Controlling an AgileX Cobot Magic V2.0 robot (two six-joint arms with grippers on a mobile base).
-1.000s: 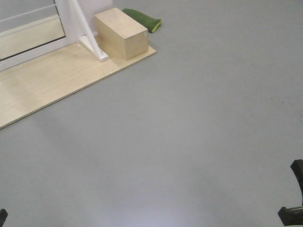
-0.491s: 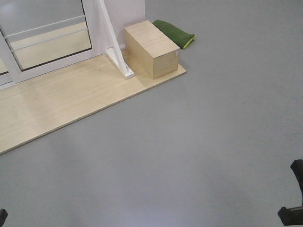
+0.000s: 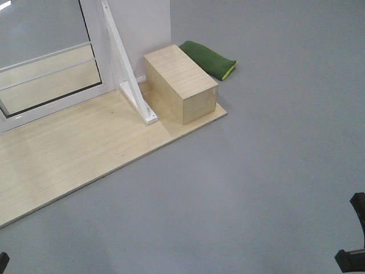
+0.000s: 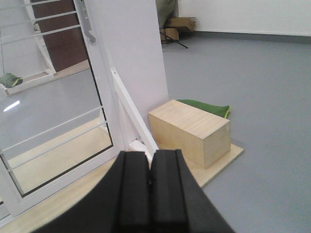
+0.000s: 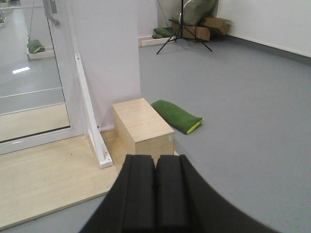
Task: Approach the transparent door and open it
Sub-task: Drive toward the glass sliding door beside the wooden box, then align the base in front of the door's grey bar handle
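Observation:
The transparent door (image 3: 48, 68) stands at the upper left of the front view, clear glass in a white frame with thin white bars across it. Its curved grey handle (image 4: 86, 22) shows on the right stile in the left wrist view, high above my gripper. The right wrist view has the door (image 5: 29, 73) at far left, with the handle (image 5: 52, 12) at the top. My left gripper (image 4: 148, 158) is shut with nothing in it, short of the door. My right gripper (image 5: 155, 161) is also shut and empty, over the grey floor.
A slanted white brace post (image 3: 128, 74) stands right of the door on a low wooden platform (image 3: 74, 154). A wooden box (image 3: 179, 83) sits beside it, and a green bag (image 3: 208, 59) lies behind. A tripod (image 5: 182, 24) and cardboard boxes (image 4: 177, 22) stand by the far wall.
In the front view the door, post and box have shifted right and then down, showing more of them. Both grippers stay shut.

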